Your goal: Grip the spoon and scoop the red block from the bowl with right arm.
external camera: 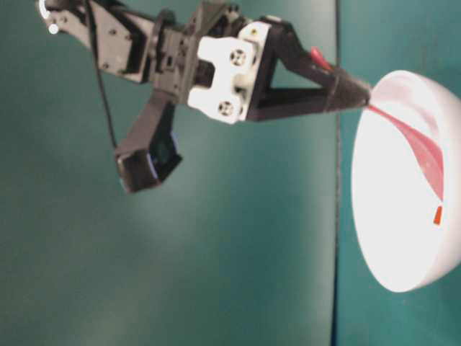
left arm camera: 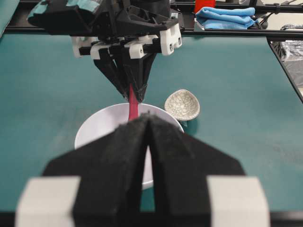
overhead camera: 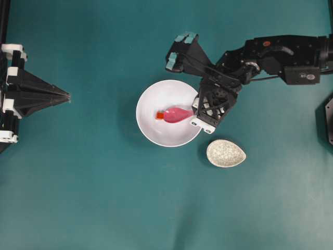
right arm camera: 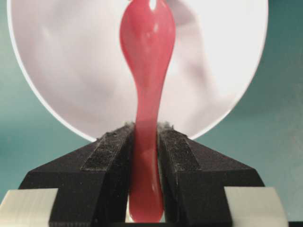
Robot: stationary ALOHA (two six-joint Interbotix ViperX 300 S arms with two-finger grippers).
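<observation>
The white bowl [overhead camera: 156, 133] sits mid-table. Inside it lies the scoop of the pink spoon [overhead camera: 177, 114], pointing left, with the tiny red block [overhead camera: 159, 115] touching its tip. My right gripper [overhead camera: 196, 108] hangs over the bowl's right rim, shut on the spoon's handle [right arm camera: 146, 165], which runs between the black pads [right arm camera: 110, 149]. From table level the spoon [external camera: 418, 144] slants down into the bowl [external camera: 392, 238] toward the red block [external camera: 437, 215]. My left gripper [overhead camera: 67, 96] rests far left, shut and empty; in its wrist view the tips [left arm camera: 148, 117] meet.
A speckled off-white teardrop dish [overhead camera: 226, 153] lies on the teal mat just right of the bowl, below the right arm. A blue cloth [left arm camera: 226, 18] sits beyond the table's far edge. A black frame rail [left arm camera: 284, 66] borders the mat.
</observation>
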